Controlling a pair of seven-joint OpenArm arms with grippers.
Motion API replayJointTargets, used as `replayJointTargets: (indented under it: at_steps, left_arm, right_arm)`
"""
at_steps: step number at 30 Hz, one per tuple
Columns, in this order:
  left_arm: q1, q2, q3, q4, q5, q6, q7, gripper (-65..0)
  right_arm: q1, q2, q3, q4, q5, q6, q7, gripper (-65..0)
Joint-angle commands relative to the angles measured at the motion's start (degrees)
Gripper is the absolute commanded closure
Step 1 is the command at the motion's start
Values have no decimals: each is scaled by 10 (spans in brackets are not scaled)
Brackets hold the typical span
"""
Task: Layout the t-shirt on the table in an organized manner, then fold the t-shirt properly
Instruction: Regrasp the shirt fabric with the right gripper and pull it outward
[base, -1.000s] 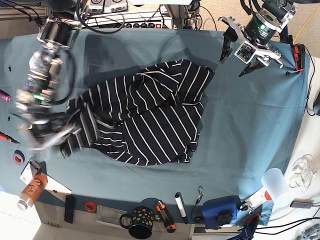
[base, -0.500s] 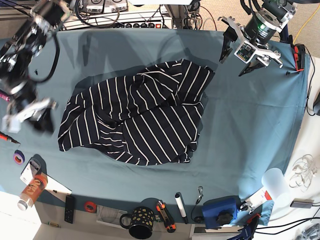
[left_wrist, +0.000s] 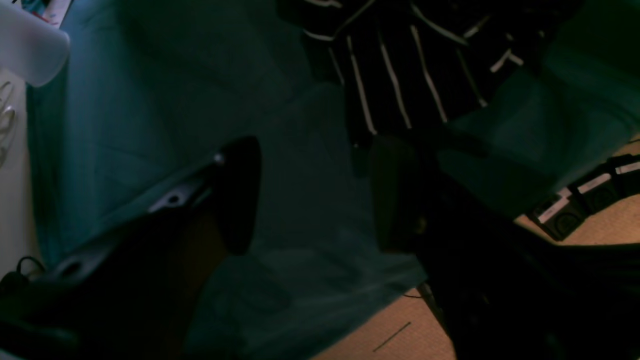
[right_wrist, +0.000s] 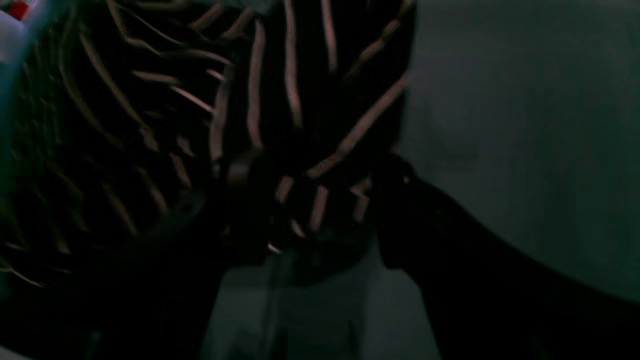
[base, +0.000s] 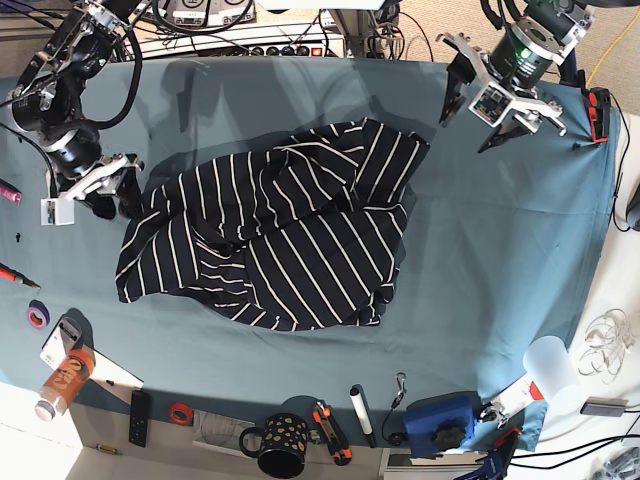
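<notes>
Hovering at the shirt's (base: 270, 235) upper-left edge, the right hand (base: 108, 196) spreads its fingers around a striped fold, likely to tug it flat, while the left hand (base: 497, 92) waits wide apart above bare worktop (base: 500, 250).

The surface (base: 500, 250) lay bare from 2 to 5 o'clock of the t-shirt (base: 280, 240); a mug (base: 276, 445) and clutter lined the 6 o'clock edge.

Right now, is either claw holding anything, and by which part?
Left claw holds nothing. Right claw is at the t-shirt edge; a grip cannot be told.
</notes>
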Motion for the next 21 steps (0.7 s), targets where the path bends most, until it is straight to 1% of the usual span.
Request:
replayJointTargets:
  at_steps: [1,3,5,10,14,16,17,18,20,21]
  left_arm:
    - [5,-2,-1,10,-6,2,-15,-350]
    - [5,-3,-1,10,-6,2,-15,-350]
    - [5,-3,-1,10,-6,2,-15,-350]
    - [5,-3,-1,10,-6,2,-15,-350]
    - [5,-3,-1,10,-6,2,-15,-350]
    - [5,-3,-1,10,-6,2,-15,-350]
    - [5,-3,-1,10,-6,2,-15,-350]
    - [5,-3,-1,10,-6,2,-15,-350]
    - [5,-3,-1,10,-6,2,-15,-350]
    - [5,-3,-1,10,-6,2,-15,-350]
  right_arm:
    - [8,3,2,1,7,-3,22,-319]
    - [18,-8,2,-22,-5,-13,39,-319]
    - [29,-20,2,-50,-3,-12,48,-319]
    - [53,-33,-2,-97,28,17,47,-319]
    - [59,-33,-39,-99,27,17,48,-319]
    - [60,-33,-68,-99,12,17,64,-319]
    - [62,-33,-84,-99,-8,13,79,-319]
    - [64,-33,-100,-99,-33,-2,94,-319]
    - [70,-33,-131,-99,-89,-55,116,-319]
    - [74,-36,-144,-99,-118,-80,118,-319]
